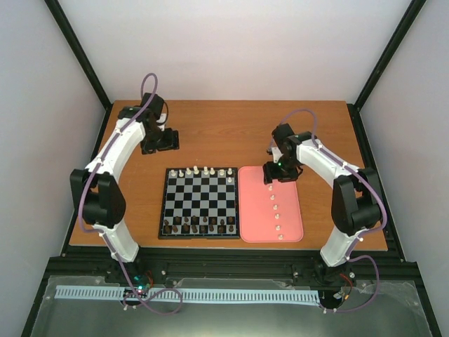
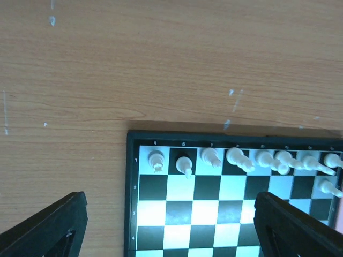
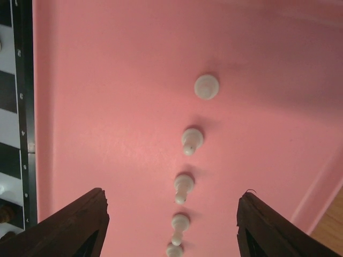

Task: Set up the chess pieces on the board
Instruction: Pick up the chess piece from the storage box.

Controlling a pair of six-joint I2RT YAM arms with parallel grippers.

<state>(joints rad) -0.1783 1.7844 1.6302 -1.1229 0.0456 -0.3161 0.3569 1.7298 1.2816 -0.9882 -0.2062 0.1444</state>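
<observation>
Your right gripper (image 3: 172, 210) is hovering over the pink tray (image 3: 107, 107). Its fingers (image 3: 75, 227) are spreading wide at the lower corners of the right wrist view and are gripping nothing. Between them a line of white chess pieces (image 3: 191, 140) is running from the bottom centre toward the upper middle, with five showing, each standing apart from the next. The board (image 3: 16, 134) is showing there only as a black border and a few checks along the left edge.

In the top view, dark brown pieces (image 1: 196, 226) are crowding the board's (image 1: 200, 200) near edge, just below frame centre. The tray (image 1: 261, 210) is lying just to the right of it, and I cannot tell whether the two are touching. The column of white pieces (image 1: 276, 208) is climbing the tray from its near end to the right gripper (image 1: 271, 180), which is hanging over the far end. More white pieces are lining the board's far row.

Your left gripper (image 1: 160, 142) is hanging over the table (image 1: 224, 126) beyond the board's far left corner, upper left of centre. In its wrist view the fingers (image 2: 48, 230) are sitting wide apart at the bottom corners, holding nothing. The white back row (image 2: 210, 157) is running rightward from the board's corner, and one further piece is standing in the second row at the right edge.
</observation>
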